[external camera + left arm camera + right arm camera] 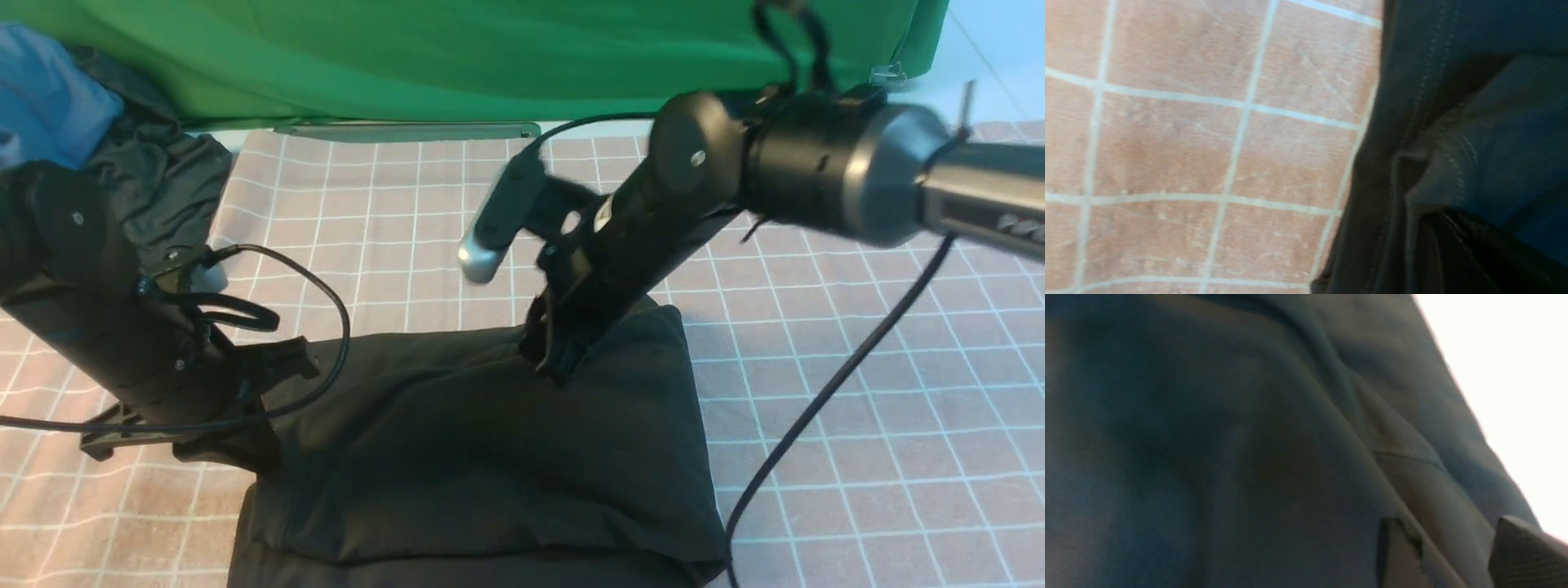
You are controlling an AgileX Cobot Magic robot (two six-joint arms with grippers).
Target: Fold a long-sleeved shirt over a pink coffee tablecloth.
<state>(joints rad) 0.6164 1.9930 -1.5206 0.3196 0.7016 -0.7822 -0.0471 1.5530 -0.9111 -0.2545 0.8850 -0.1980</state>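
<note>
1. While the right claw (555,363) is still coming down over the far part of the shirt (490,457), its jaws stand apart. The right wrist view shows two fingertips (1398,555) with dark cloth lying loose in the gap, not clamped.
2. Left claw (237,453): closed, low at the shirt's left edge. Whether it pinches cloth I cannot tell. Its wrist view shows only a stitched hem bunched up beside the tablecloth (1167,143).
3. Shirt: at the middle of the tablecloth's near edge, doubled into a thick block, with a soft ridge across the top layer.
4. Judgement: the fold looks nearly done, and the right claw is opening to take hold of the cloth.
5. What could go wrong:
   - If the right claw lifts with cloth caught on a fingertip, the top layer comes up with it and the fold opens.
   - If the left claw does hold the hem and its arm moves off before it opens, the layers slide askew.
   - The right arm's cable (816,408) hangs just beside the shirt's right edge, and a swing could flick that edge over.
   - A dragging claw may ruck the tablecloth under the shirt.
6. Further out, a grey garment (155,180) and a blue garment (41,98) lie at the far left corner, well apart from the shirt. A green cloth (490,49) hangs beyond the far edge.
</note>
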